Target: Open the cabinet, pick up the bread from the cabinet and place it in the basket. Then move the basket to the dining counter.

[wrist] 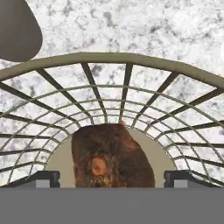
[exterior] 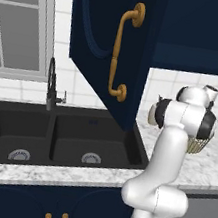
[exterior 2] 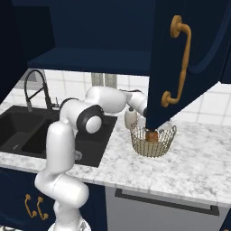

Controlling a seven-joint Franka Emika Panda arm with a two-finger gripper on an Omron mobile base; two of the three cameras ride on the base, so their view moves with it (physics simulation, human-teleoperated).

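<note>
The golden-brown roundish bread (wrist: 113,155) lies in the tan wire-mesh basket (exterior 2: 153,140); the gripper (wrist: 113,178) hovers above, fingers apart, beneath the open navy cabinet door (exterior 2: 189,54).

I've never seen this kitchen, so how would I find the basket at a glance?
Start at the black double sink and follow the marble counter to its right. Below the open navy cabinet door stands the basket, a round tan wire bowl holding brown bread, unlike the solid white bottle beside it.
</note>
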